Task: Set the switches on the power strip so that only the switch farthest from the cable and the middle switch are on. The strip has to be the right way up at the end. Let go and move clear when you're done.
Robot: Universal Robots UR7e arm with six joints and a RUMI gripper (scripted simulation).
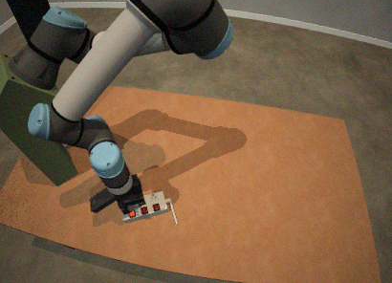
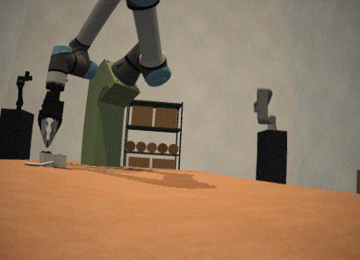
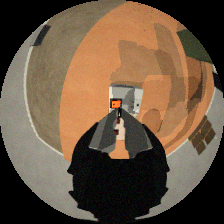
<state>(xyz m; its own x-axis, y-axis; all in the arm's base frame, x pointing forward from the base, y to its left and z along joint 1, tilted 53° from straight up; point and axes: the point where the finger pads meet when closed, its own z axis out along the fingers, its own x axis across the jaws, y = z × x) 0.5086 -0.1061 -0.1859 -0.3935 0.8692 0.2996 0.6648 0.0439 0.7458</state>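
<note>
The grey power strip [image 1: 162, 199] [image 2: 55, 160] [image 3: 127, 96] lies right way up on the orange mat [image 1: 268, 180], near its front left. Its short cable [image 1: 173, 213] sticks out at the right end. The switch farthest from the cable [image 1: 131, 212] [image 3: 116, 103] glows orange. The middle switch [image 1: 143, 210] and the switch nearest the cable [image 1: 156, 207] look dark red. My gripper [image 2: 47, 143] [image 3: 119, 108] is shut with nothing in it. It points down and hangs a little above the strip's end away from the cable, clear of it in the exterior view.
The arm's green pedestal [image 1: 24, 127] [image 2: 103, 117] stands just left of and behind the strip. A shelf with boxes [image 2: 154, 134] and two black stands [image 2: 271, 156] [image 2: 15, 134] are far back, off the mat.
</note>
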